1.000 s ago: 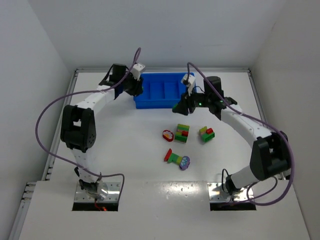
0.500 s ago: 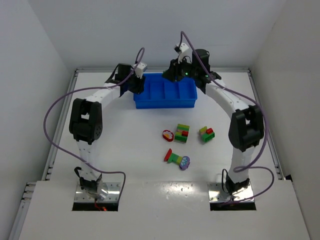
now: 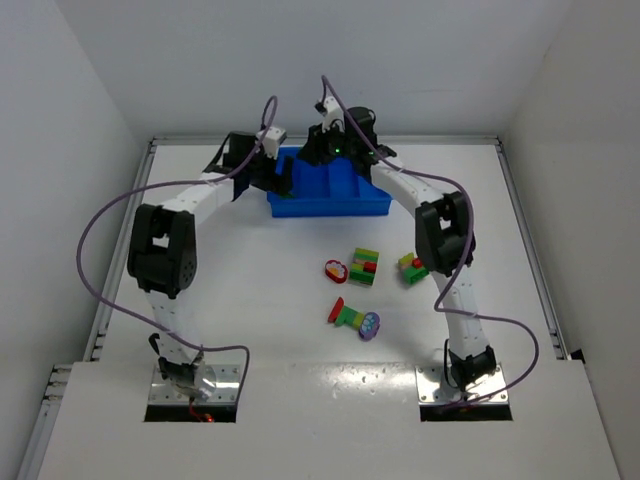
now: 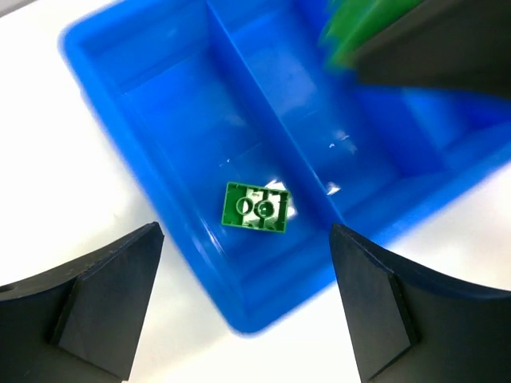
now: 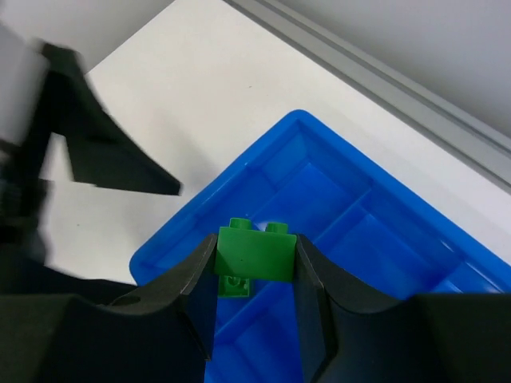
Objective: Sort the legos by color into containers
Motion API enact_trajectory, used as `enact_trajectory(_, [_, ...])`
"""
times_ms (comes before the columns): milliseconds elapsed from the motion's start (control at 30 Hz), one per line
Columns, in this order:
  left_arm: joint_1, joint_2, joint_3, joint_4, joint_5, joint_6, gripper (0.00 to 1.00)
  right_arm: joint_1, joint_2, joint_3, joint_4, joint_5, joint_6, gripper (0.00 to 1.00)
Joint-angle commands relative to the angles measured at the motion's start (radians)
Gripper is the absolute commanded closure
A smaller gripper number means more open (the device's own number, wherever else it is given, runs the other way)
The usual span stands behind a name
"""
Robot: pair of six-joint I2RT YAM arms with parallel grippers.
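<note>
The containers are the compartments of one blue tray (image 3: 340, 208) at the back of the table. My left gripper (image 4: 243, 239) hangs open over the tray's left end compartment (image 4: 172, 120), where one green lego (image 4: 255, 207) lies upside down. My right gripper (image 5: 255, 247) is shut on a second green lego (image 5: 255, 255), studs up, held above the same end of the tray (image 5: 335, 199). In the left wrist view that held green lego (image 4: 351, 32) shows blurred at the top right. The other legos lie on the table in front of the tray.
Multicoloured clumps lie on the white table: a red-yellow piece (image 3: 336, 269), a green-red-yellow clump (image 3: 364, 266), a green-red clump (image 3: 413, 267) and a red-green-purple clump (image 3: 354, 318). Both grippers crowd together over the tray's left end. White walls enclose the table.
My left gripper has opened and its green lego now lies in the left end compartment. My right arm has swung from the tray's right end to its left end, carrying its green lego.
</note>
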Motion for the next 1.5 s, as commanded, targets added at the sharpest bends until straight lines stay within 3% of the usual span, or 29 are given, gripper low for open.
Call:
enact_trajectory(0, [0.059, -0.202, -0.045, 0.116, 0.042, -0.129, 0.08, 0.033, 0.028, 0.070, 0.070, 0.014, 0.010, 0.96])
enact_trajectory(233, [0.123, -0.400, -0.131, 0.106, 0.076, -0.149, 0.07, 0.063, 0.149, 0.141, 0.115, 0.061, 0.001, 0.92])
enact_trajectory(400, [0.145, -0.440, -0.154, 0.064, 0.086, -0.131, 0.07, 0.082, 0.212, 0.177, 0.147, 0.093, -0.009, 0.92])
enact_trajectory(500, [0.163, -0.440, -0.154, 0.053, 0.097, -0.131, 0.07, 0.092, 0.250, 0.204, 0.147, 0.132, -0.009, 0.86])
enact_trajectory(733, [0.163, -0.440, -0.163, 0.053, 0.108, -0.131, 0.06, 0.101, 0.313, 0.262, 0.168, 0.204, -0.027, 0.53])
enact_trajectory(900, [0.163, -0.440, -0.185, 0.053, 0.108, -0.129, 0.06, 0.110, 0.326, 0.271, 0.188, 0.236, -0.027, 0.21])
enact_trajectory(1000, [0.163, -0.451, -0.211, 0.053, 0.108, -0.129, 0.06, 0.110, 0.326, 0.280, 0.188, 0.236, -0.027, 0.17])
enact_trajectory(1167, [0.163, -0.474, -0.243, 0.053, 0.128, -0.129, 0.06, 0.119, 0.231, 0.266, 0.138, 0.215, -0.009, 0.16])
enact_trajectory(1333, [0.126, -0.580, -0.346, 0.062, 0.149, -0.091, 0.06, 0.096, -0.029, 0.139, 0.038, 0.195, -0.056, 0.15])
enact_trajectory(1467, [0.085, -0.667, -0.427, 0.013, 0.230, -0.010, 0.06, 0.015, -0.314, -0.153, -0.081, 0.195, -0.163, 0.15])
